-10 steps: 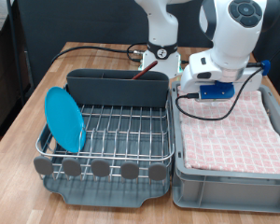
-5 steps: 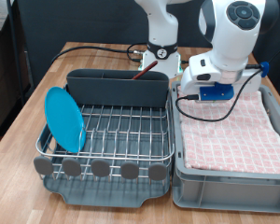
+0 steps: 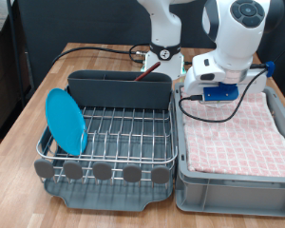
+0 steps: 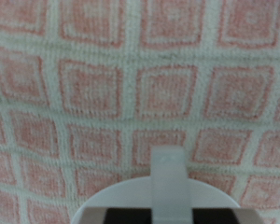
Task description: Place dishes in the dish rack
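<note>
- The hand (image 3: pixel 207 95) hangs low over the far end of the bin (image 3: pixel 233 185) at the exterior view's right, above the pink checked cloth (image 3: pixel 239 138); its fingers are hidden behind the wrist there.
- In the wrist view a pale finger (image 4: pixel 168 173) stands down on the cloth. The hand is nearly closed; whether it is pinching anything I cannot tell.
- The cloth looks soft and light. Its glossy wall would likely be slippery, so a pinch across the rim, one finger inside and one outside, seems the surest hold. It may chip if knocked.
- The plate (image 3: pixel 65 121) already stands on edge in the wire grid of the rack (image 3: pixel 109 138), at the exterior view's left. It looks thin, stiff and smooth, best taken by its rim.
- The rack sits on the wooden bench (image 3: pixel 33 95), just beside the bin.
- The tall grey compartment (image 3: pixel 119 90) runs along the rack's far side.
- No spoon shows clearly in either view.
</note>
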Action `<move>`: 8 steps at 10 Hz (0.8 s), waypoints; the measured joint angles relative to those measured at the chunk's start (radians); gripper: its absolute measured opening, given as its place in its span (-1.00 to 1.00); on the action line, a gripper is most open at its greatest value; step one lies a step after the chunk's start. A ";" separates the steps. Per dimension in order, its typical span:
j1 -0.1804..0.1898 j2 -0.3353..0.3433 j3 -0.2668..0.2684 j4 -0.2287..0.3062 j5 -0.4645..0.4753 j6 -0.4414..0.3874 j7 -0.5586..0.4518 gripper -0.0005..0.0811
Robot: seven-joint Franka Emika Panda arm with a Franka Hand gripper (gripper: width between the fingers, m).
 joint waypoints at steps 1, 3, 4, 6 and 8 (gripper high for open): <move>-0.001 -0.013 -0.005 0.007 0.000 -0.013 0.000 -0.81; -0.003 -0.044 -0.020 0.028 -0.004 -0.060 0.000 -0.81; -0.005 -0.056 -0.027 0.045 -0.010 -0.098 0.000 -0.81; -0.006 -0.070 -0.042 0.083 -0.024 -0.160 0.000 -0.81; -0.007 -0.073 -0.054 0.117 -0.041 -0.200 0.000 -0.81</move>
